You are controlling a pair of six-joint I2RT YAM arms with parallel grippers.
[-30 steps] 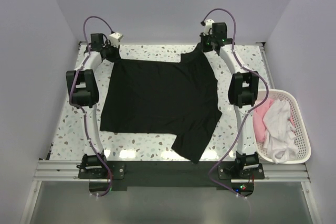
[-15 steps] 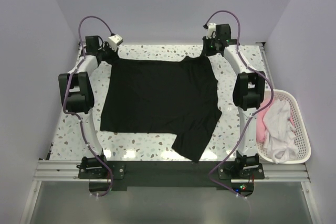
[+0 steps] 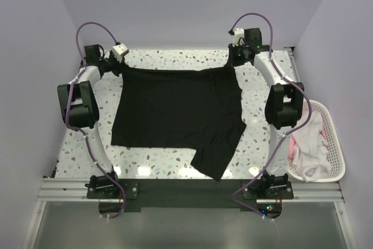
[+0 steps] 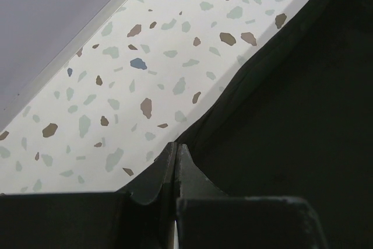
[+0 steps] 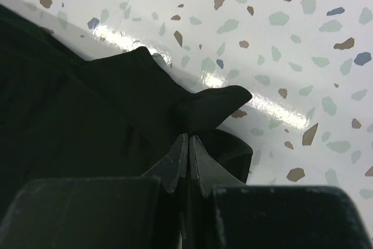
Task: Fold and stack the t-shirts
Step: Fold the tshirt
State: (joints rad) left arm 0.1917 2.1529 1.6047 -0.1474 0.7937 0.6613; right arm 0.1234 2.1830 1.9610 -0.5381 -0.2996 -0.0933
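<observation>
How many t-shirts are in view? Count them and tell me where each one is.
3. The black t-shirt lies spread on the table; a white t-shirt and a pink t-shirt are bunched in the basket at the right. More may be hidden under them.

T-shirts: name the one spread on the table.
The black t-shirt, laid flat on the table, its far corners pinched by the left gripper and right gripper. The white t-shirt and pink t-shirt sit crumpled in the basket.

The black t-shirt (image 3: 175, 109) lies spread flat to the left of the basket (image 3: 335, 138), its far edge stretched straight where I pinch both corners. A white t-shirt (image 3: 309, 155) and a pink t-shirt (image 3: 289, 146) sit crumpled inside that basket.
</observation>
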